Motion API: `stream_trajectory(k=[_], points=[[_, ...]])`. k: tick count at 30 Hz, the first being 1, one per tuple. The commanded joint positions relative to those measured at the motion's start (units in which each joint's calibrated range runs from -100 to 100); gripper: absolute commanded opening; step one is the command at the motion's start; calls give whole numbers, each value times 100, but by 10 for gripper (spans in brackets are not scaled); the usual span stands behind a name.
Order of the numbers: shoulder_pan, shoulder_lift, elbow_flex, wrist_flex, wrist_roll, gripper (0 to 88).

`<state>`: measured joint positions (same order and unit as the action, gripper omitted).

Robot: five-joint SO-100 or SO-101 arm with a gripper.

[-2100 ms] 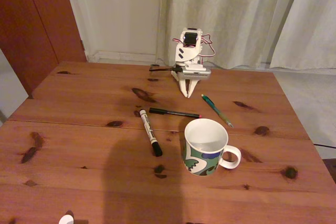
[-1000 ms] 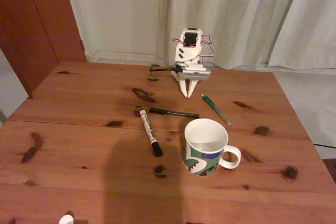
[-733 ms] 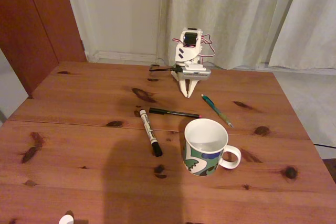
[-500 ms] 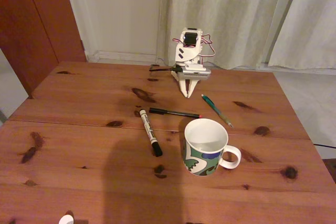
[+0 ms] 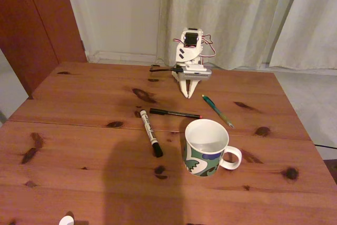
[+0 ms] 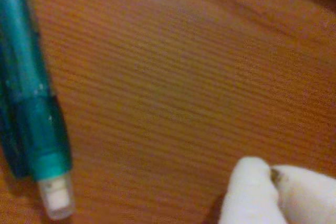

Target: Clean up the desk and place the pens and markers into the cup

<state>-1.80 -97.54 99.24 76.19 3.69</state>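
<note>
Folded arm, nothing picked up yet
Gripper (image 5: 187, 96) tips pressed together, empty, beside teal pen (image 6: 32, 103); a closed descent could roll it away from the mug (image 5: 206, 147)

Arm folded at top centre of the fixed view, white gripper (image 5: 187, 96) pointing straight down, tips together. Wrist view: gripper (image 6: 273, 174) at the lower right edge, two white fingertips (image 6: 247, 195) touching, nothing between them.
</note>
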Motion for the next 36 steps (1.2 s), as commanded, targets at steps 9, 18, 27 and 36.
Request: stream_trajectory(k=[9, 18, 27, 36], points=[[-9, -55, 40, 75, -2, 13], [103, -55, 22, -2, 14, 9], [127, 309, -1168, -467, 29, 8], [-315, 3403, -2800, -1318, -2, 8]])
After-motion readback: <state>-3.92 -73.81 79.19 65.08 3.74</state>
